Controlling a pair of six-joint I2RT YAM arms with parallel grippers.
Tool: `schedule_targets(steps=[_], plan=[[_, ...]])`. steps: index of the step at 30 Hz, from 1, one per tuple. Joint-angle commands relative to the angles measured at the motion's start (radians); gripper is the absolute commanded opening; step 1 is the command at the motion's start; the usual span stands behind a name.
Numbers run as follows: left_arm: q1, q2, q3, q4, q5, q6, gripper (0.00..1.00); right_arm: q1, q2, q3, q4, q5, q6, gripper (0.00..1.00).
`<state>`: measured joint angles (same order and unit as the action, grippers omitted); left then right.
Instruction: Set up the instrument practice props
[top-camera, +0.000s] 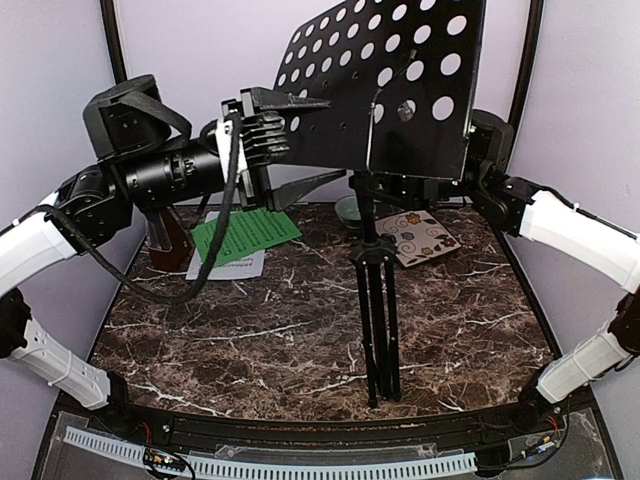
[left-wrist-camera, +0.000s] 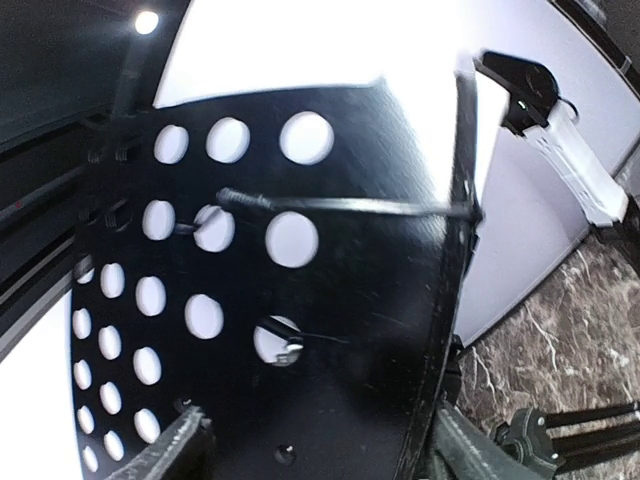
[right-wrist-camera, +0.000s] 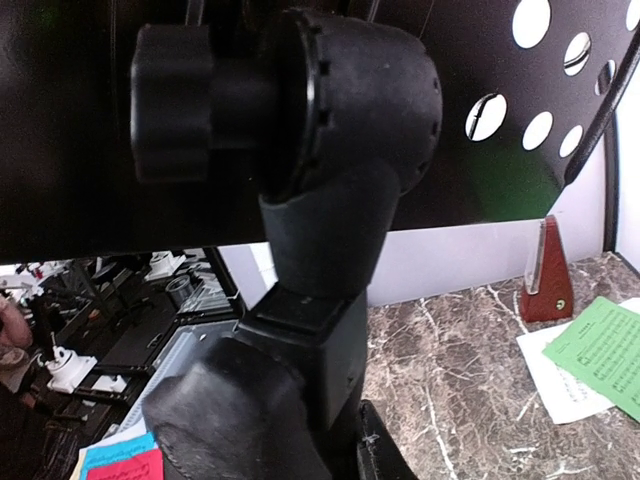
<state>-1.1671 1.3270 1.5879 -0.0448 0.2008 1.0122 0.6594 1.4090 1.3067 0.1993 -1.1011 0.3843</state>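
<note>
Music stand upright mid-way across the table, feet toward near edge | step: we judge desk-angle setting | left gripper jaws apart at desk's left edge | right gripper seemingly clamped on stand's neck | next: we go on adjusting the stand.

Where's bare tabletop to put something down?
Free: front-left of the table, between the white sheet and the near edge, left of the stand. Also front-right, between the tile and the near edge. Crowded: back strip with metronome, green sheet, bowl.
</note>
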Motion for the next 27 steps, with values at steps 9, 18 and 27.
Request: schedule_targets(steps=[9, 18, 27], plan=[[-0.006, -0.314, -0.335, 0.259, -0.174, -0.182, 0.76, -0.094, -0.036, 0.126, 0.374, 0.111, 0.084, 0.00], [-0.004, -0.227, -0.518, 0.398, -0.442, -0.513, 0.72, -0.100, -0.087, 0.109, 0.400, 0.329, 0.011, 0.00], [-0.002, -0.025, -0.528, 0.478, -0.589, -0.755, 0.67, -0.093, -0.140, 0.021, 0.393, 0.537, -0.048, 0.00]])
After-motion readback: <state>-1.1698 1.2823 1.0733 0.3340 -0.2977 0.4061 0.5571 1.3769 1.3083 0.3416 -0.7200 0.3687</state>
